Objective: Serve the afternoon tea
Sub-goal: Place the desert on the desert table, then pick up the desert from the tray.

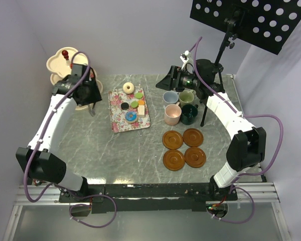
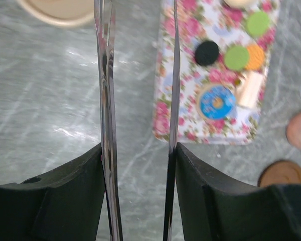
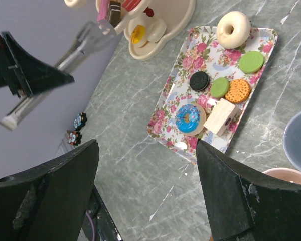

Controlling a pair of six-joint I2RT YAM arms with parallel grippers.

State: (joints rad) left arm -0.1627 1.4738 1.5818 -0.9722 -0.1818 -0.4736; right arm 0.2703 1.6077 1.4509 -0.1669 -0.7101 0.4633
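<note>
My left gripper [image 1: 89, 100] is shut on the metal tongs [image 2: 106, 100], whose two blades run up between its fingers with nothing between them in the left wrist view. It hovers beside the cream three-tier stand [image 1: 60, 63], left of the floral tray [image 1: 118, 123]. On the tray lie toy cakes: a white donut [image 1: 128, 88], a blue donut [image 1: 131, 117], green macarons [image 1: 138, 94] and a black cookie [image 1: 124, 106]. My right gripper [image 1: 168, 80] hangs open above the mugs: light blue [image 1: 169, 97], light green [image 1: 186, 96], pink [image 1: 172, 114], dark green [image 1: 189, 114]. Several brown saucers [image 1: 172, 139] lie in front.
The stand's lower tier [image 3: 160, 30] holds a few small cakes. A black music stand [image 1: 218, 60] with a perforated desk stands at the back right. Grey walls close in the left and back sides of the marble table [image 1: 90, 145].
</note>
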